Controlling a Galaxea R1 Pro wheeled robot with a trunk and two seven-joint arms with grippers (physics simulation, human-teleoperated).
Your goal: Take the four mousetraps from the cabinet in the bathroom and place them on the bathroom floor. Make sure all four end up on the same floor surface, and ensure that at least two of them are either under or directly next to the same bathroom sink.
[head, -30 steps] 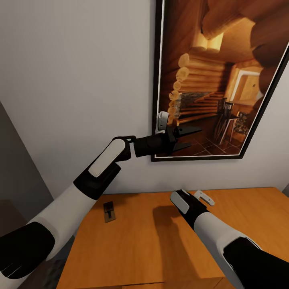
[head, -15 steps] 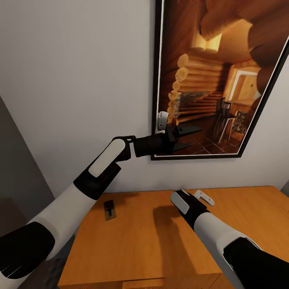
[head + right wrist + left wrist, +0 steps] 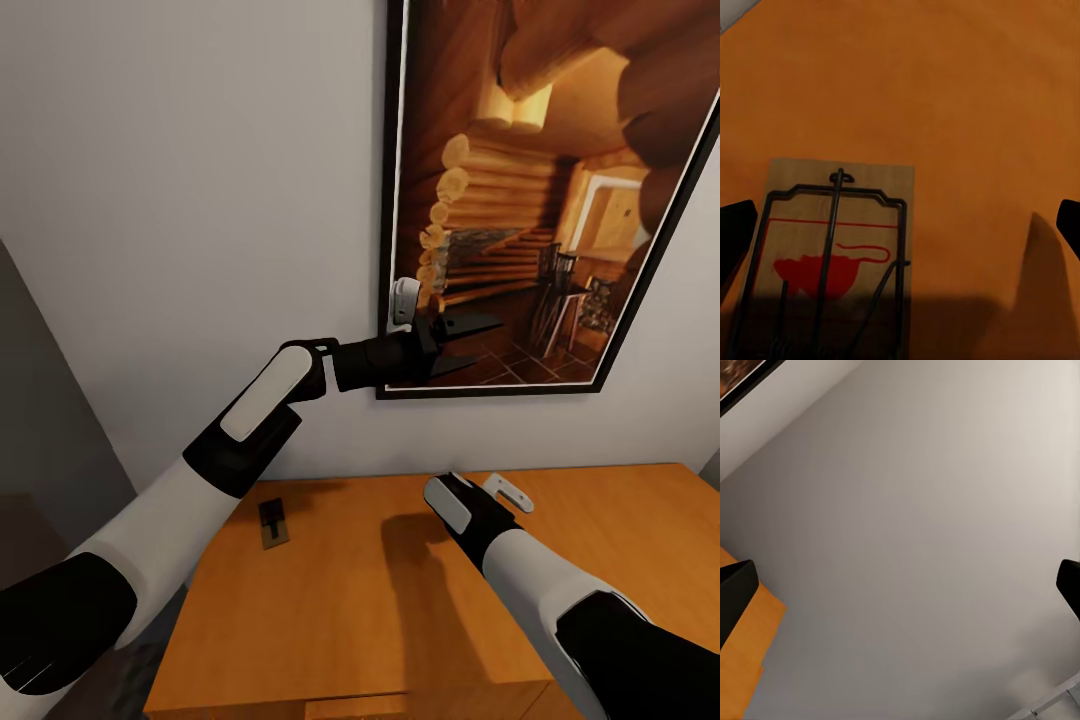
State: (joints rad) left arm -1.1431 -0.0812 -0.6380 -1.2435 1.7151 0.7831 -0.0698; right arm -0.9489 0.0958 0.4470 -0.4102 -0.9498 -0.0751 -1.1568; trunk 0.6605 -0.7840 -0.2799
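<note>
- Head view: the wide orange-brown wooden cabinet (image 3: 600, 540) stands against a pale wall, under a black-framed picture of a log-cabin interior (image 3: 540, 200). One small flat brown wooden mousetrap with dark wire parts (image 3: 272, 523) lies on the cabinet top near its left edge, apart from both arms. The left gripper (image 3: 462, 343) is held up in front of the picture's lower corner, its two dark fingers spread and nothing between them. The right arm reaches down over the middle of the cabinet top; its wrist hides the fingers here, so their spread cannot be judged from this angle.
- Left wrist view: the fingertips sit at opposite edges of the frame, wide apart, with bare wall (image 3: 915, 532) between them and a slice of orange cabinet top at one side.
- Right wrist view: the right gripper (image 3: 904, 232) is wide and empty, its dark tips at the frame's two edges. A second mousetrap printed with a red mouse (image 3: 832, 262) lies flat on the cabinet top below it, off-centre toward one finger.
- Risk, as I judge it: descending from here, that nearer finger could land on the board or wire bar instead of straddling it, pushing the trap aside or tipping it. A thin flat board is also easy to pinch badly and drop on the way to the floor.
</note>
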